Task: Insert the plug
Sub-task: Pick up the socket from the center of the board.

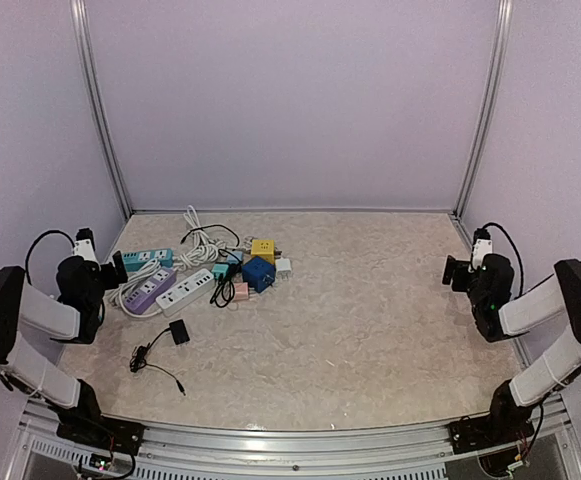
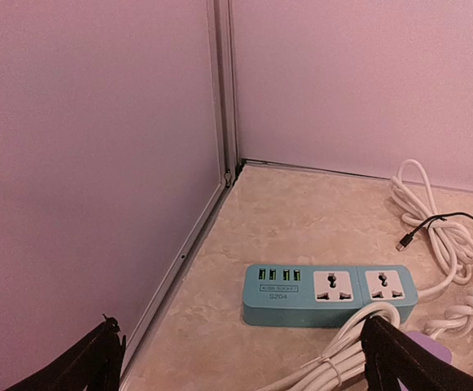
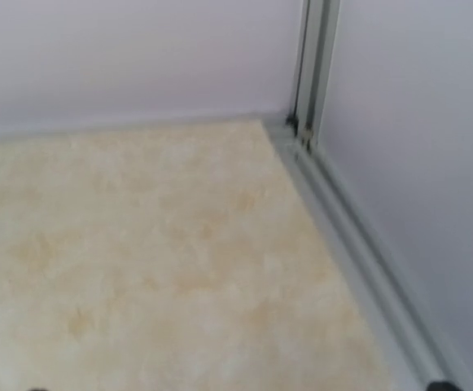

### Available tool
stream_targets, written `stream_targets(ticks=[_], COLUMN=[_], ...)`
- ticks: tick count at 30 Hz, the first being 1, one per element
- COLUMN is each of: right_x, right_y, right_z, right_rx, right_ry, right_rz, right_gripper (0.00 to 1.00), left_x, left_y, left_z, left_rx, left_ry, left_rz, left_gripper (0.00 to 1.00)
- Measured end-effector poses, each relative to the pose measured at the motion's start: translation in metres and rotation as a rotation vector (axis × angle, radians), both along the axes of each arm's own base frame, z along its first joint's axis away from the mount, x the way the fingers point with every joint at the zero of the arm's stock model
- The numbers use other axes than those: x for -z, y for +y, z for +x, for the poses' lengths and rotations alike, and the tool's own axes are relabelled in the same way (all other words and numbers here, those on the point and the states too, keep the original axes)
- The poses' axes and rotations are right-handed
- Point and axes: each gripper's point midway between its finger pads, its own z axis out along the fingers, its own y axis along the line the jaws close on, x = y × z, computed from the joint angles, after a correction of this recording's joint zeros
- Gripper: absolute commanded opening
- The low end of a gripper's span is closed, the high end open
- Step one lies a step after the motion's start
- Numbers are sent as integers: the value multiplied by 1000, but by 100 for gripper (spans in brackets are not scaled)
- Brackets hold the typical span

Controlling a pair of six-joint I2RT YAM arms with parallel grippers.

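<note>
1. Neither claw holds anything. The left gripper [image 2: 241, 334] has its jaws spread wide with nothing between them. The right gripper [image 1: 455, 272] shows only dark tips at its wrist view's bottom corners, so I read it as apart too.
2. I take the plug to be the black adapter [image 1: 178, 332] with its thin lead, lying alone at 9 o'clock on the table [image 1: 370, 320], just beside the white power strip [image 1: 185, 292]. Several small adapters crowd the blue cube socket [image 1: 258, 273] at 10 o'clock, so I could grab the wrong one.
3. My left wrist camera faces the teal power strip [image 2: 330, 293], not the adapter. Any descent from this pose would be blind.
4. White cords [image 2: 440, 236] loop against that strip, and a finger could snag them and drag everything.
5. The strips look loose, so pushing a plug in one-handed may slide the strip away. The right arm sits well apart at 3 o'clock, a long reach to brace it.
</note>
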Motion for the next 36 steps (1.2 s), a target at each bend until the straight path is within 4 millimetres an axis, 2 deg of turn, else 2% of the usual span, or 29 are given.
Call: stream_targets(ticks=[2,6,8,10,12,14,15,18,20,22,24,26,28,30,32,33,36], right_x=[-24,-96,-125,-141,-148,-148,-147,-144,-142,-139,-137,-138,-138,-138,-134,-131,-120], right_y=[0,11,21,32,43,54,60,81,102,122,142,162,177,189,198,202,214], right_z=[3,7,6,6,8,10,10,11,10,8,4,0,-4,-7,-9,-11,-13], right_rx=[2,-56,-113,-173,-230,-277,-298,-348,-395,-433,-472,-510,-536,-552,-565,-568,-581], right_ry=[-27,-147,-190,-189,-150,-99,-65,21,83,137,186,227,257,283,307,322,362], right_rz=[8,57,93,135,184,224,245,280,290,288,279,265,251,236,222,215,192], right_gripper=[100,100,100,100,100,100,100,100,100,100,100,100,100,100,100,100,100], left_x=[0,1,1,3,1,-18,-42,-112,-144,-152,-136,-96,-52,-4,37,53,82], left_y=[0,0,0,0,3,3,1,-16,-38,-72,-113,-156,-181,-191,-189,-186,-178], left_z=[0,0,0,2,13,35,53,85,90,85,76,57,38,16,-2,-9,-15], left_rx=[0,0,0,0,-4,16,51,189,308,451,597,760,873,943,975,983,980], left_ry=[0,4,4,17,72,116,136,156,189,275,383,537,692,865,1025,1093,1203], left_rz=[-2,-4,-4,-8,-14,-1,17,88,144,207,256,300,338,370,392,399,411], left_gripper=[99,99,99,99,99,99,99,99,99,99,99,99,99,98,94,93,91])
